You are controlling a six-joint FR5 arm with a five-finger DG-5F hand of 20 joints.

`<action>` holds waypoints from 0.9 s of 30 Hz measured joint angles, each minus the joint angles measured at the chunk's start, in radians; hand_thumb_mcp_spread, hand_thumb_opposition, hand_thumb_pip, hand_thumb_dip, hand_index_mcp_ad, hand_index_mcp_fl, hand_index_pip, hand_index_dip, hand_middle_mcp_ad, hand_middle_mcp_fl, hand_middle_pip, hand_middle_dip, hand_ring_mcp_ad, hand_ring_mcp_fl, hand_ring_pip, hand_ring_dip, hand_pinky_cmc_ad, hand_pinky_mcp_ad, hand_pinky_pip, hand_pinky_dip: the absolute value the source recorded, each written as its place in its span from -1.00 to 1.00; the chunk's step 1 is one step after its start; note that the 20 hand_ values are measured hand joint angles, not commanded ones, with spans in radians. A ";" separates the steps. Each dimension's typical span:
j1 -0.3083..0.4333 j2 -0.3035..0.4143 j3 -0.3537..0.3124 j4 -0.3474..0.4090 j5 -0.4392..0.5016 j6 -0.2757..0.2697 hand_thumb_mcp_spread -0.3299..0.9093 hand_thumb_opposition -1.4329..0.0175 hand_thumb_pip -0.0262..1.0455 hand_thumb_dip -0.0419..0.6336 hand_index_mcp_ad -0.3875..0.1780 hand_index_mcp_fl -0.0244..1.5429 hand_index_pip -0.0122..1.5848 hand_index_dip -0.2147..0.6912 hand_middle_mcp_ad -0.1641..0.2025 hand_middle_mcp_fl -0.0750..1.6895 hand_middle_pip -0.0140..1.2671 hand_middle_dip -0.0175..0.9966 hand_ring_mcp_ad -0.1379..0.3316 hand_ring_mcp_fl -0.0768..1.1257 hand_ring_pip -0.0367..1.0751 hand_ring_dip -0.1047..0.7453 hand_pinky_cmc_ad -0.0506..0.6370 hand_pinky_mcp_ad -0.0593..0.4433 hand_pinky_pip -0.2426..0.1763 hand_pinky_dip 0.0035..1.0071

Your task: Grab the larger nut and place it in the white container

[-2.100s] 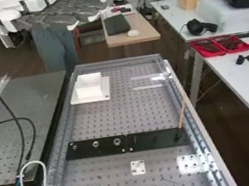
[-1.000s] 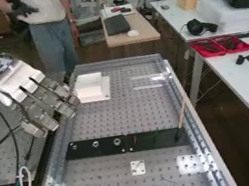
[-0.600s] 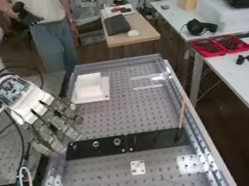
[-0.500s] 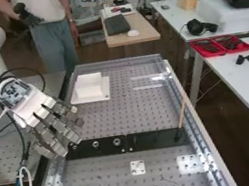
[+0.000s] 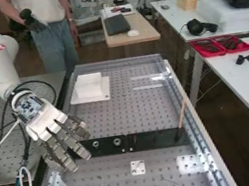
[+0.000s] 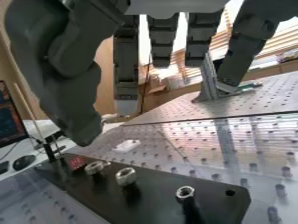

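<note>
Just above the end of the black bar point(image 5: 108, 150) that has the small parts on it, the hand point(image 5: 44, 122) is held palm down on its arm, slanted over the metal bench point(image 5: 129, 118). The fingers point(image 5: 76, 148) are spread apart and pretty much straight, and they're seen hanging side by side in the wrist view too, with the thumb point(image 6: 73, 90) set off from them. So yeah, nothing is clamped.

The larger nut point(image 5: 96, 144) can be seen standing in its spot on the bar, between the bearing point(image 5: 117, 142) and the smaller nut point(image 6: 185, 192), and it isn't touched by any fingertip. The smaller nut is hidden by the hand in the high view, but it's easily spotted from the wrist.

Past the bar, toward the bench's far end, the white container point(image 5: 89, 88) is set well apart from it on a flat white base point(image 5: 106, 89). Stuck up at a tilt near the bar's other end is a thin wooden stick point(image 5: 182, 114), and on the near side of the bar a small white plate point(image 5: 138, 168) is laid flat.
</note>
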 joint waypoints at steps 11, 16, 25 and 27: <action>-0.049 -0.045 0.054 -0.022 -0.081 -0.063 0.00 -0.25 0.40 -0.22 0.09 -0.95 0.97 -0.43 0.27 -0.91 -0.79 -0.50 0.21 -0.87 -0.60 -0.40 0.25 0.48 -0.27 0.44; -0.061 -0.048 0.084 -0.068 -0.105 -0.098 0.00 -0.26 0.40 -0.17 0.04 -0.95 0.97 -0.43 0.26 -0.91 -0.79 -0.51 0.22 -0.87 -0.60 -0.43 0.24 0.48 -0.27 0.48; -0.052 -0.074 0.085 -0.050 -0.073 -0.110 0.00 -0.26 0.40 -0.18 0.04 -0.95 0.97 -0.43 0.27 -0.91 -0.79 -0.52 0.20 -0.87 -0.57 -0.45 0.24 0.48 -0.27 0.51; -0.049 -0.078 0.084 -0.044 -0.065 -0.108 0.00 -0.26 0.40 -0.18 0.04 -0.95 0.97 -0.43 0.27 -0.91 -0.78 -0.51 0.20 -0.87 -0.57 -0.46 0.24 0.47 -0.27 0.51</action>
